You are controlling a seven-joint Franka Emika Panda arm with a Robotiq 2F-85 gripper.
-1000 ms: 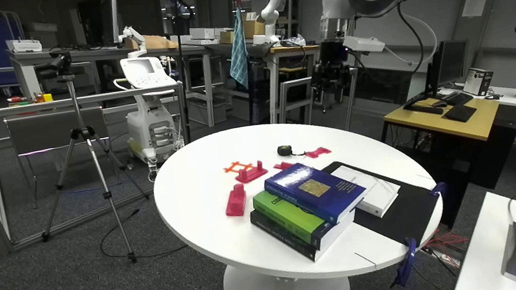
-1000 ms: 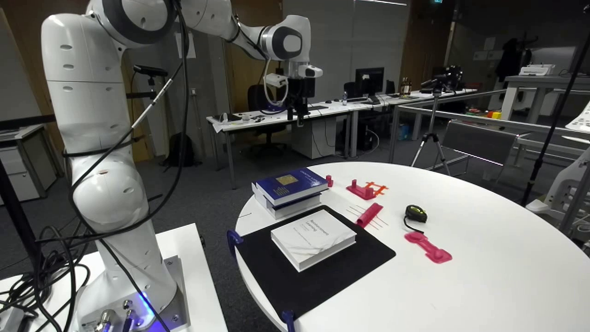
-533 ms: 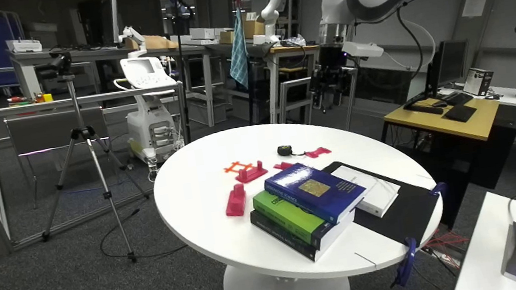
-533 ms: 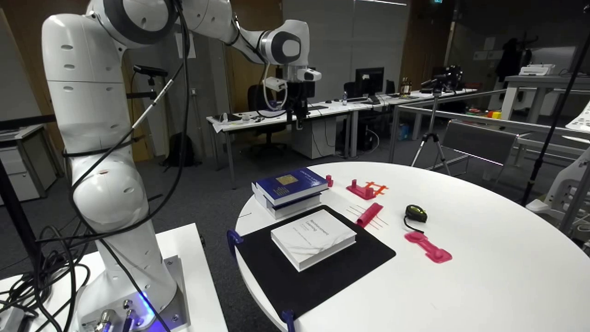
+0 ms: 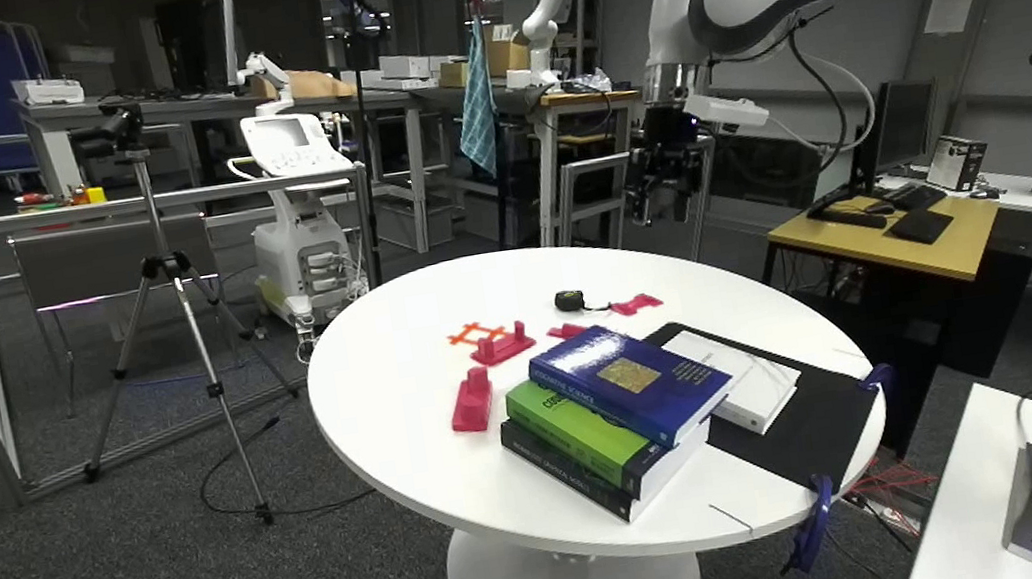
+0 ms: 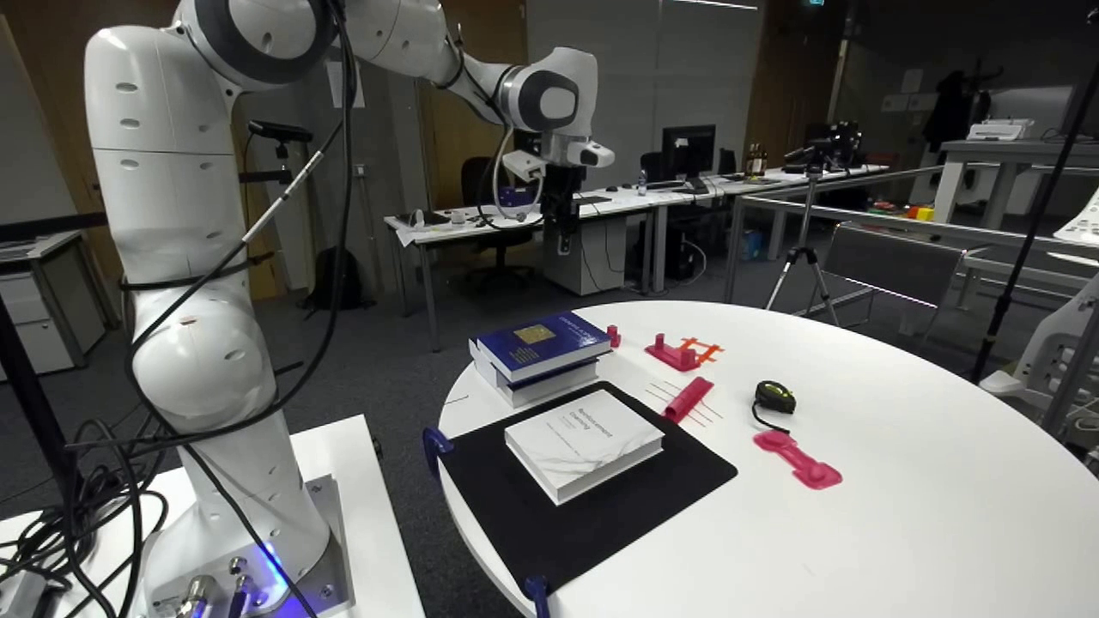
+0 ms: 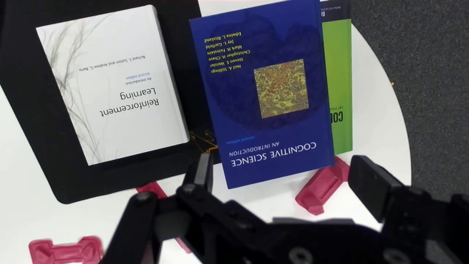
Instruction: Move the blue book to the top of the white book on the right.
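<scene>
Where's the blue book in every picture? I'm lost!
In an exterior view: blue book, right of and below middle.
In an exterior view: blue book, just below middle.
In the wrist view: blue book, top middle, slightly right.
Landmark in all three: the white book, close by.

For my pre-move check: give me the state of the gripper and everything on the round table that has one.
Gripper: open, holding nothing
Black mat: flat
White book: closed, on the mat
Blue clamps: fastened at the mat's edge
Black book: closed, on the table
Green book: closed, on the black book
Blue book: closed, on the green book
Tape measure: whether its tape is out, unclear
</scene>
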